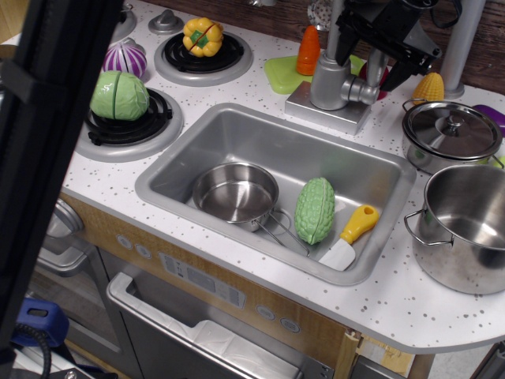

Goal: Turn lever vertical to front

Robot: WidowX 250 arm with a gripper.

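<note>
Silver-grey lever (376, 69) stands upright on its round stub at the right side of the tap (330, 79), beyond the far edge of the sink (379, 170). I see my black gripper (368, 59) spread wide, its fingers straddling the lever; whether they touch it I cannot tell.

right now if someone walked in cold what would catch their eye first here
Probably the black gripper hanging over the silver tap behind the sink, its fingers straddling the lever. Next, the bumpy green gourd lying in the basin beside a small steel pan. A dark out-of-focus bar also blocks the left side.
</note>
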